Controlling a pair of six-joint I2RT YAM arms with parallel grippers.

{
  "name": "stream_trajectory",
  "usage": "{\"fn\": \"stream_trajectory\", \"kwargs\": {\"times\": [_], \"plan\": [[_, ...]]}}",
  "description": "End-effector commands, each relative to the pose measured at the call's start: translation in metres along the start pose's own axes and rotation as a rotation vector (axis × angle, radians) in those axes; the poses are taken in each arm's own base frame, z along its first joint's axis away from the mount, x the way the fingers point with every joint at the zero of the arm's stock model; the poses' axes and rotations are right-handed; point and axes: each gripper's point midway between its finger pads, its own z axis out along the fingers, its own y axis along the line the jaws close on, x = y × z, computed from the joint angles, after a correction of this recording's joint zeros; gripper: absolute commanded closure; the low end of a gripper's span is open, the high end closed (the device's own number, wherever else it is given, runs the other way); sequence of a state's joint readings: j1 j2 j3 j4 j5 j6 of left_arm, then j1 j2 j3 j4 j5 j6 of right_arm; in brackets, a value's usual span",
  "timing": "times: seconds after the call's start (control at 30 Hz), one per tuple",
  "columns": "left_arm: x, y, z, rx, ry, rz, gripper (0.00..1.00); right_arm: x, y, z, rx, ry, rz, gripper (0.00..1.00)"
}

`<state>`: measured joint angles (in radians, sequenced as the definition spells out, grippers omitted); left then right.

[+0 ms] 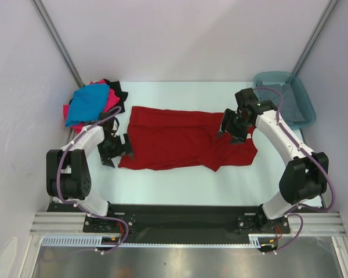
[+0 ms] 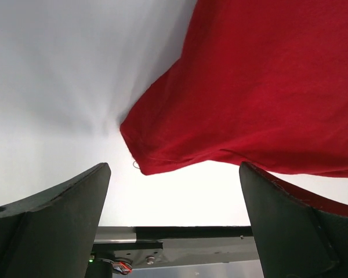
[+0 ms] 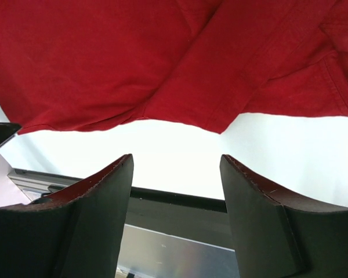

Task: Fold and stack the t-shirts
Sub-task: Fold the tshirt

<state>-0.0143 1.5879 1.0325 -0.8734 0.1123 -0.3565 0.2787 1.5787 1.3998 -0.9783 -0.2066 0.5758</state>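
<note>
A dark red t-shirt lies folded in half lengthwise across the middle of the white table. My left gripper stands open just off the shirt's near left corner. In the left wrist view that corner lies beyond the fingertips, and nothing is between the fingers. My right gripper hovers open over the shirt's right part near a sleeve. Its view shows the red cloth ahead and an empty gap between the fingers. A bright blue t-shirt tops a pile with hot pink and black shirts at the back left.
A teal plastic tub stands at the back right with grey cloth inside. White walls with metal posts enclose the table. A black strip and metal rail run along the near edge by the arm bases.
</note>
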Motion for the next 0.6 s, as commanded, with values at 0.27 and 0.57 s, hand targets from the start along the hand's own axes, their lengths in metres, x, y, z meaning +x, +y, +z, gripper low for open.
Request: {"fn": "stream_trajectory", "kwargs": {"times": [0.27, 0.57], "plan": [[-0.003, -0.002, 0.018, 0.104, 0.012, -0.027, 0.16, 0.004, 0.002, -0.019, -0.012, -0.037, -0.002, 0.34], [-0.007, 0.004, 0.015, 0.09, -0.005, -0.036, 0.53, 0.006, -0.001, -0.018, -0.002, -0.037, 0.006, 0.35]]}}
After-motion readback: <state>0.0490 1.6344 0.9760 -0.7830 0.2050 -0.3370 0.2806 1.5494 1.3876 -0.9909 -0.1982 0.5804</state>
